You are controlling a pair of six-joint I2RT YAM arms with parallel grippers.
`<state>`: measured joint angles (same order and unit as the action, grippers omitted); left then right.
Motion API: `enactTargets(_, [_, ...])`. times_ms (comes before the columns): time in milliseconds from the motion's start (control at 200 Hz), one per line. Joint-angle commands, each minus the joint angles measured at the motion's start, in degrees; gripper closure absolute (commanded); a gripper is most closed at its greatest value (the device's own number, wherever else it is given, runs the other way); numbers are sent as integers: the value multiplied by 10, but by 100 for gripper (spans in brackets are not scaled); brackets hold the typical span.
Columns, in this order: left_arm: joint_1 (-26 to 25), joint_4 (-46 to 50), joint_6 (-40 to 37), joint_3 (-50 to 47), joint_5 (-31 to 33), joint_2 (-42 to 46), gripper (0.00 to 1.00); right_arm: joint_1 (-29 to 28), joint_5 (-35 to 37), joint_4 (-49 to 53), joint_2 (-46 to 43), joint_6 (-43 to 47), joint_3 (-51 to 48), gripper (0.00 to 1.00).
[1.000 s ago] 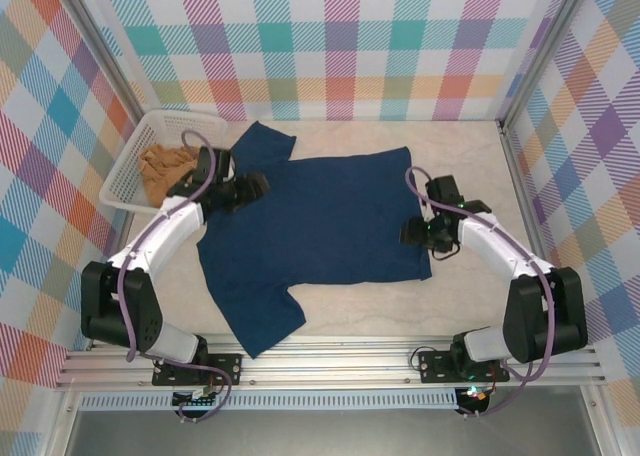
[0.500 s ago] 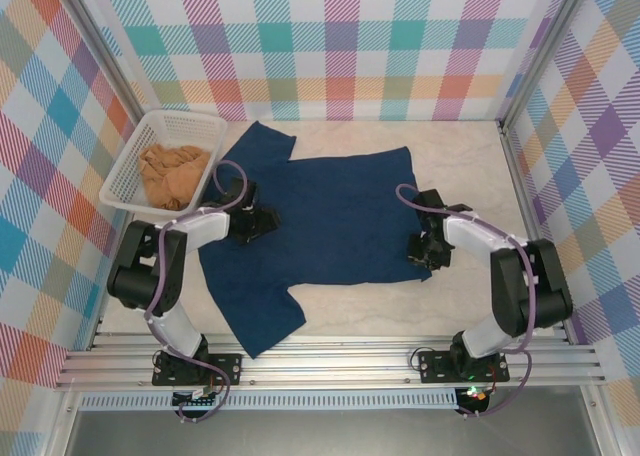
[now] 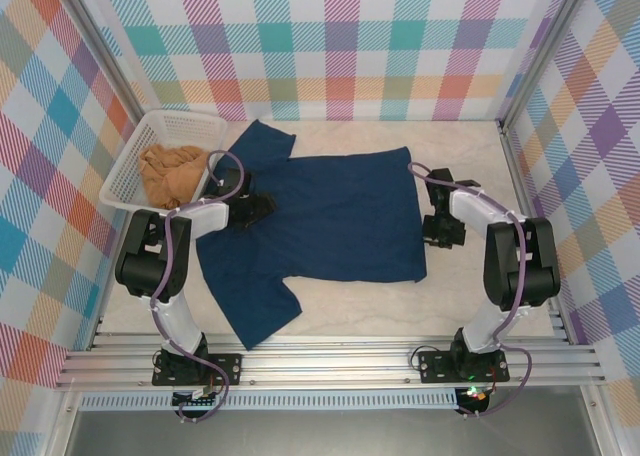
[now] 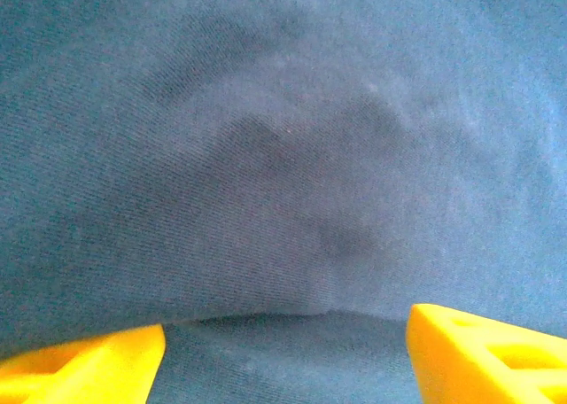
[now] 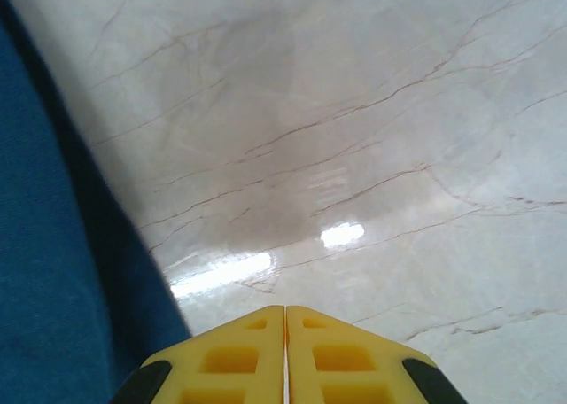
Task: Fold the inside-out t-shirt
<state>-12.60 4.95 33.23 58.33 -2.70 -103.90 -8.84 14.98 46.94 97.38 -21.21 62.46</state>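
From above, the navy t-shirt (image 3: 320, 216) lies spread flat in the middle of the pale worktop (image 3: 460, 156), one sleeve pointing to the far side and the other to the near side. The left tool (image 3: 257, 209) sits low on the shirt's left part, beside a white basket (image 3: 178, 122) holding a tan garment (image 3: 172, 172). The right tool (image 3: 440, 229) rests just beside the shirt's right edge.

The left wrist camera shows the left tool (image 4: 283, 355) with its yellow fingers (image 4: 84, 358) spread wide apart, blue cloth close under them.

The right wrist camera shows the right tool (image 5: 285, 355) with its fingers (image 5: 230, 355) pressed together, bare worktop (image 5: 372, 112) ahead and the shirt's edge (image 5: 53, 289) to the left.
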Motion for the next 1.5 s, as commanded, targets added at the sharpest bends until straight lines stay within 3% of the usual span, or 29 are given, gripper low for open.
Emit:
enactTargets(0, [9, 24, 5, -12, -1, -26, 26, -18, -20, 39, -34, 17, 13, 83])
enactTargets(175, [8, 23, 14, -15, -35, -8, 25, -123, -37, 71, -114, -64, -37, 59])
enactTargets(330, [8, 29, 24, -15, -55, 35, 23, -148, -20, 63, -158, -123, -104, 51])
enactTargets(500, [2, 41, 25, -17, -58, 87, 21, -161, 1, 45, -155, -146, -135, 49])
enactTargets(855, [0, 29, 18, -41, -47, 58, 21, -168, -29, -12, -88, -130, -137, 50])
enactTargets(1115, [6, 15, 14, -67, -37, 32, 21, -165, 27, 38, -49, -132, -111, 66])
enactTargets(1499, [35, -18, 11, -118, -50, 5, 21, -129, 74, 94, -17, -97, -67, 76])
